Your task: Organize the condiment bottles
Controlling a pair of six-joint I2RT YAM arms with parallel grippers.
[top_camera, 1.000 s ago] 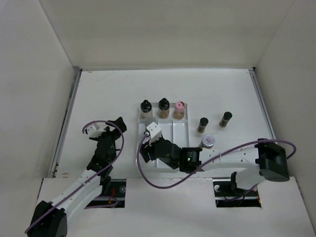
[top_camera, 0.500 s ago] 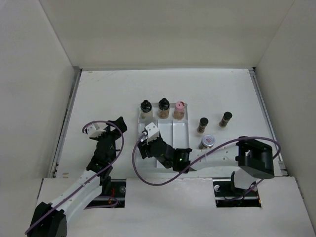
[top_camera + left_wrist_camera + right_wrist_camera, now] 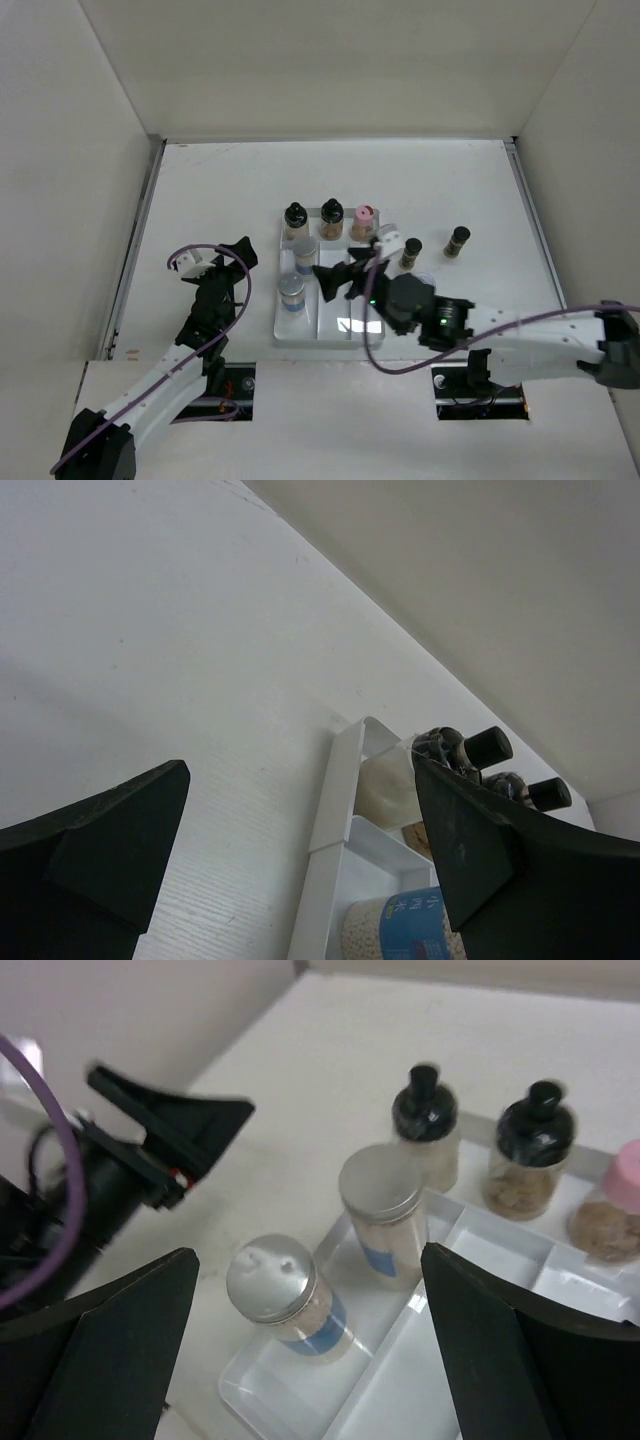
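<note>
On the left side of the white tray (image 3: pixel 335 322), two silver-lidded jars stand one behind the other: the near jar (image 3: pixel 280 1295) with its blue label, the far jar (image 3: pixel 381 1210) right behind it, a small gap between them. Along the tray's far end there's a row of three: a black-capped bottle (image 3: pixel 294 221) on the left, a second black-capped bottle (image 3: pixel 331 219) in the middle, and the pink-capped bottle (image 3: pixel 364 223) on the right. Out on the table (image 3: pixel 220 190), right of the tray, two more dark-capped bottles stand upright, one (image 3: pixel 410 252) close to the tray and the other (image 3: pixel 458 241) farther right.

The right gripper (image 3: pixel 343 272) hangs over the middle of the tray, jaws spread wide and nothing between them (the wrist view shows both jars standing free below). Over to the left, the left gripper (image 3: pixel 238 256) sits off the tray's left edge, pointing past it toward the far side of the table, jaws also wide apart and empty. Its wrist camera catches the tray's rim, the two black caps and a sliver of blue label.
</note>
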